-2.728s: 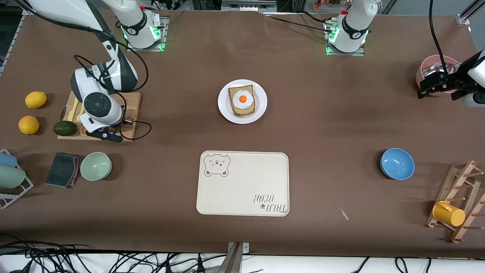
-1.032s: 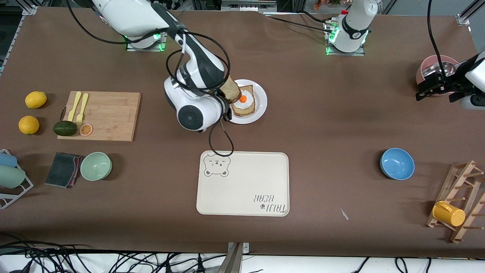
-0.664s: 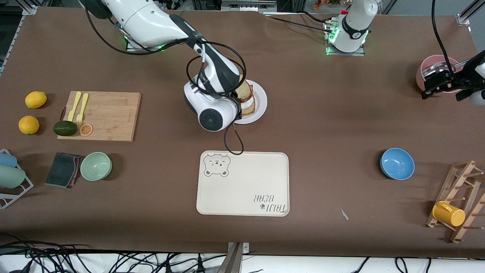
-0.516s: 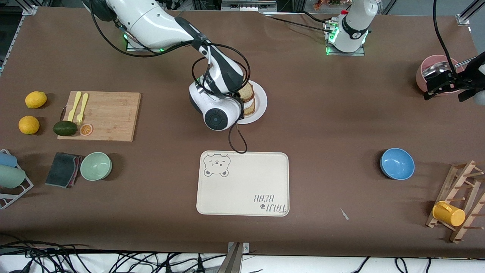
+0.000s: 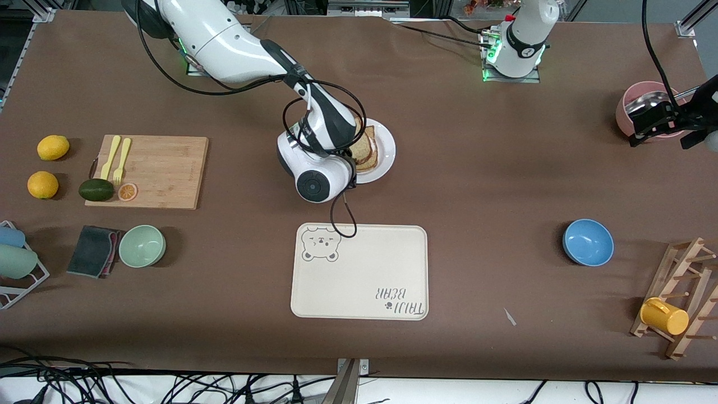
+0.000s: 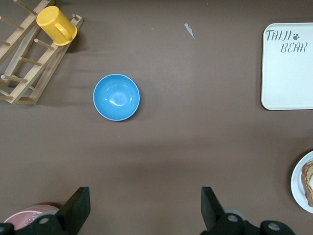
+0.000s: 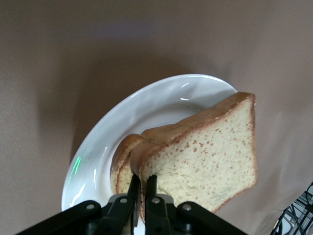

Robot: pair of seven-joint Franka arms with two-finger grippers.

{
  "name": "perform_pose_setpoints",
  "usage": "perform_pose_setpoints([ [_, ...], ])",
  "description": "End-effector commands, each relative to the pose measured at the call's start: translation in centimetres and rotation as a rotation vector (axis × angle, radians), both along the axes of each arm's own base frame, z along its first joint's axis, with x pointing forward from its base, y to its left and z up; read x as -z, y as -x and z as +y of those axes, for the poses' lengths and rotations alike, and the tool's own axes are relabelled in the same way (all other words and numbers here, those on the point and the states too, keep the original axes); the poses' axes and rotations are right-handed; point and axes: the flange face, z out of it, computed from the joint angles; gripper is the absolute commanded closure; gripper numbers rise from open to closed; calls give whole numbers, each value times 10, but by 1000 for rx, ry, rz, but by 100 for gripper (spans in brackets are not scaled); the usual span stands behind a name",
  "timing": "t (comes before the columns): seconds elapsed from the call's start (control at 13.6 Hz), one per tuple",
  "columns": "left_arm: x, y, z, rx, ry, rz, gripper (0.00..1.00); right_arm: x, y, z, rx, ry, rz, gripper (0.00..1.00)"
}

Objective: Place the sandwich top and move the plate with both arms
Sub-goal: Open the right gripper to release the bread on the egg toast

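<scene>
**One slice clamped over the plate**

One light tan sandwich top sits pinched at its crust edge between the fingers of the right hand, tilted above the darker slice that lies on the plate. In the front view the bread shows just above centre of the frame, half hidden by the right arm's wrist, and the white plate rests on the brown counter between the two arm bases and the tray. Whether the top slice already touches the lower one cannot be told.

Below the plate in the front frame lies the cream bear-printed tray, nearer the camera. At the frame's left stand a wooden cutting board, two lemons, an avocado, a green bowl and a dark cloth.

Toward the frame's right edge the left hand waits over a pink bowl, fingers spread wide apart and holding nothing. Its wrist view shows the blue bowl, the wooden rack and the yellow mug on the rack.
</scene>
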Motion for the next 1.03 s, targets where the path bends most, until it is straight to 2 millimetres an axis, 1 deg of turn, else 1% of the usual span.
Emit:
perform_pose_setpoints([
  [0.0,-2,2,-9,21,18,-4,0,2,-8,7,16,-7,-30,46],
  [0.07,2,1,-16,41,17,2,0,-3,-10,7,20,-6,-35,21],
  [0.15,5,1,-15,45,10,4,0,-9,-12,6,21,-7,-40,1],
  [0.37,5,-4,-17,43,6,-24,0,-32,-28,6,33,-32,-82,1],
  [0.44,3,-4,-16,42,6,-28,0,-46,-34,3,39,-38,-103,1],
  [0.66,1,-4,-14,42,9,-28,0,-87,-54,-19,29,-43,-143,1],
  [0.81,-1,-4,-11,36,9,-33,0,-114,-59,-27,-87,-17,-244,1],
  [0.88,0,-3,-10,34,9,-30,0,-132,-64,-34,-146,-1,-305,1],
  [0.96,0,-3,-10,31,7,-28,0,-140,-74,-47,-173,7,-338,1],
])
